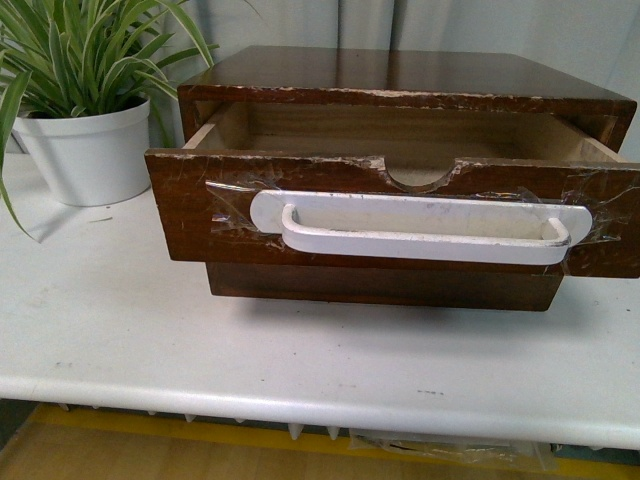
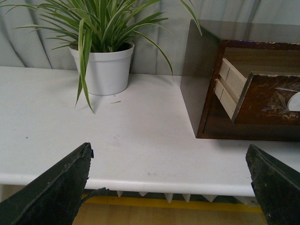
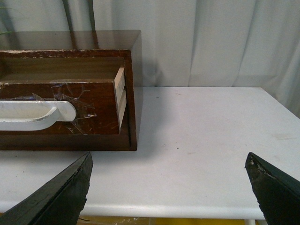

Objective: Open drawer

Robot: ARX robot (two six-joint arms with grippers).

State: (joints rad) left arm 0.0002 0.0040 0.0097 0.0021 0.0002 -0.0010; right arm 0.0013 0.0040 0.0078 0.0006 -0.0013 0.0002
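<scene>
Drawer already drawn out, both grippers parted and clear

Progress looked nearly complete at this moment. The drawer stood pulled well forward of its dark wooden cabinet, its pale inner walls and floor exposed from above, so the opening itself appeared done. What remained, by judgement, was at most a further pull if a full extension was wanted; the pictures could not settle that.

The drawer sat in the upper slot of the cabinet, on the white table, with a plain dark front beneath it. Its face was dark brown, glossy and scratched, and the top edge was chipped to raw pale wood around a half-round notch. A long white plastic handle, rounded at both ends, was held on by wrinkled clear tape. The side boards showed as light, unfinished wood in the left wrist view.

The left gripper hovered in front of the table edge with its black, rough-edged fingers spread wide and nothing between them. The right gripper was likewise spread and empty, near the cabinet's right corner, touching neither drawer nor handle.

A spiky green plant in a smooth white pot stood beside the cabinet on the left, before a pale curtain.
</scene>
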